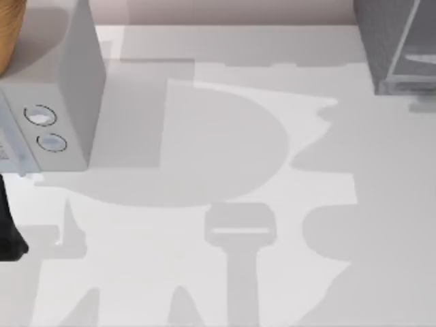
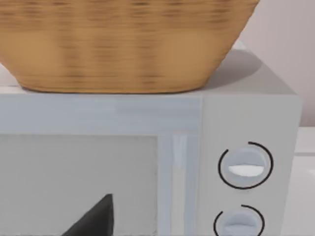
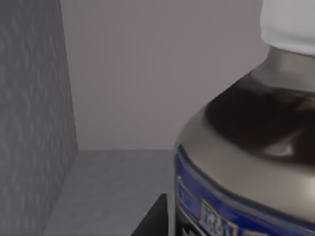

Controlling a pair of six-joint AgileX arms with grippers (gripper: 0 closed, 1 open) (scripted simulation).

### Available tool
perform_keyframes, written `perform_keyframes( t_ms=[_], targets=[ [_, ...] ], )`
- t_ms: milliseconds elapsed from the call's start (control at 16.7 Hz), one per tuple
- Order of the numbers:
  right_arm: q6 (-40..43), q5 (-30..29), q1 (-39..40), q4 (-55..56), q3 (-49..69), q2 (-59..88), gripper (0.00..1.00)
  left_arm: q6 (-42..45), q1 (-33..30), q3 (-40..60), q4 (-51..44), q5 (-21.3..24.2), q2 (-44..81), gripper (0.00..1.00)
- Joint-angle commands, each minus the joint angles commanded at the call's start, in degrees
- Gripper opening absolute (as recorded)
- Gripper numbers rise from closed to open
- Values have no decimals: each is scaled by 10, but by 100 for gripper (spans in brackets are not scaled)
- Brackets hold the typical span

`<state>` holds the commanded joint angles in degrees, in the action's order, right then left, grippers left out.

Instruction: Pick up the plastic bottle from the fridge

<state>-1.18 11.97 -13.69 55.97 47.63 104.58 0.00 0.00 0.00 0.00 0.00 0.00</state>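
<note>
Looming close to the right wrist camera, the plastic bottle [image 3: 246,157] stands upright inside the fridge [image 3: 29,123], with a white cap, dark liquid below its neck and a blue label band around its body. A dark tip of the right arm's jaws [image 3: 153,219] pokes up just beside the bottle's base; whether those jaws are open or closed cannot be told. Behind the bottle lie the fridge's grey floor, a speckled side wall and a plain back wall.

From above, the fridge sits at the worktop's [image 1: 225,272] far right corner. At the far left stands a lighter grey box with two round dials [image 1: 61,102], a woven basket [image 2: 123,44] resting on top. The left arm [image 1: 8,225] is at the left edge, facing that box; its jaws' state cannot be told either.
</note>
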Motion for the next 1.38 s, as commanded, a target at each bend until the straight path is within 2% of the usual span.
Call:
perform_keyframes(
  t_ms=[420,720,960,1380],
  targets=[
    [-1,4,-1,11,-27,-21,0,0,0,0,0,0,0,100],
    [3,-7,11,-36,-64,-98,0,0,0,0,0,0,0,100],
    [7,-27,31,-123,-132,-258,0,0,0,0,0,0,0,100],
    [9,-71,80,-337,-303,-658,0,0,0,0,0,0,0,100]
  ],
)
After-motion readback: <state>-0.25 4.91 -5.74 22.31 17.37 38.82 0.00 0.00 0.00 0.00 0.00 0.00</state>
